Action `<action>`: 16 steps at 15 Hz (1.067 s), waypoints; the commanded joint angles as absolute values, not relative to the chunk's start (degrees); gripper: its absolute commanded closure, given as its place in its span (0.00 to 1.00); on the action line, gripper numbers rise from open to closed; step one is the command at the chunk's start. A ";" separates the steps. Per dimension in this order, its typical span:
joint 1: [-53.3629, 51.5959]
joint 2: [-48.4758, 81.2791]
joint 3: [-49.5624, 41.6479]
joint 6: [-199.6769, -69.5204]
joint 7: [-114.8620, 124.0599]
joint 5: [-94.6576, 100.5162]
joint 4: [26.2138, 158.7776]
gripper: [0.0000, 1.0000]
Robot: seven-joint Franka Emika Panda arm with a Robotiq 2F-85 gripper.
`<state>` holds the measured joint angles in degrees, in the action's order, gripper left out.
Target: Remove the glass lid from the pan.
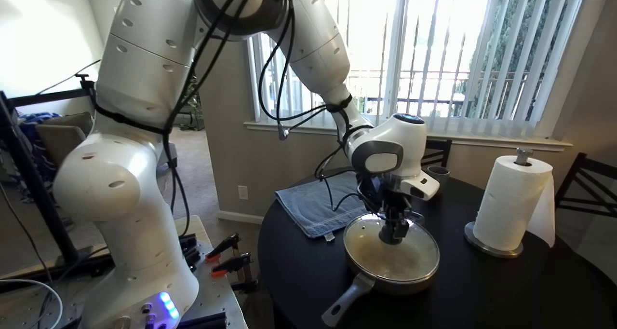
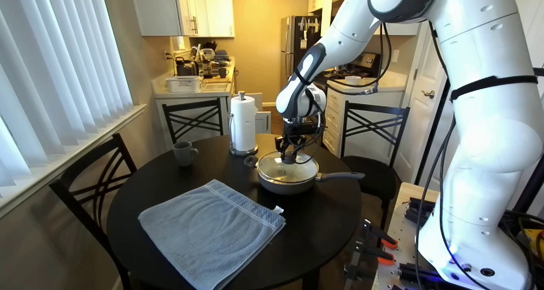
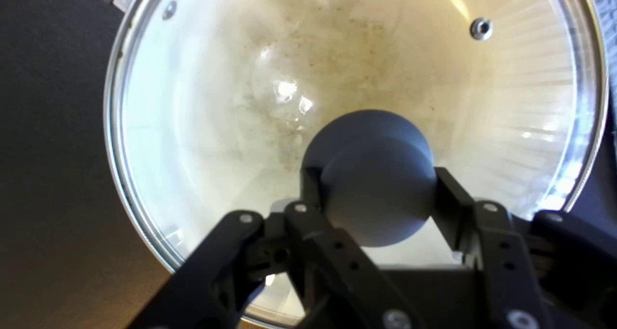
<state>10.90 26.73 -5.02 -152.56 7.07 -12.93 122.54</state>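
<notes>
The glass lid (image 1: 368,256) lies over the pan (image 1: 402,287) on the dark round table, its rim about level with the pan's rim. In an exterior view the lid (image 2: 278,171) sits on the pan (image 2: 287,189), with no clear gap. The long grey handle points towards the robot base side. My gripper (image 1: 396,226) points down over the lid's middle and also shows in an exterior view (image 2: 290,147). In the wrist view the gripper (image 3: 376,174) has a finger against each side of the dark round knob (image 3: 378,194) of the lid (image 3: 217,102). The pads hide the knob's sides.
A folded grey-blue cloth (image 2: 212,234) lies beside the pan. A paper towel roll (image 1: 513,203) on a metal stand and a grey mug (image 2: 185,154) stand on the table (image 2: 331,222). The pan's short helper handle (image 2: 250,161) sticks out opposite the long one. Chairs surround the table.
</notes>
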 commanded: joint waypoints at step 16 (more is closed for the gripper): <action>-7.35 22.22 -1.39 -127.54 9.30 10.87 110.25 0.67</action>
<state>-6.79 20.50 -3.60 -132.26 12.21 9.89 115.21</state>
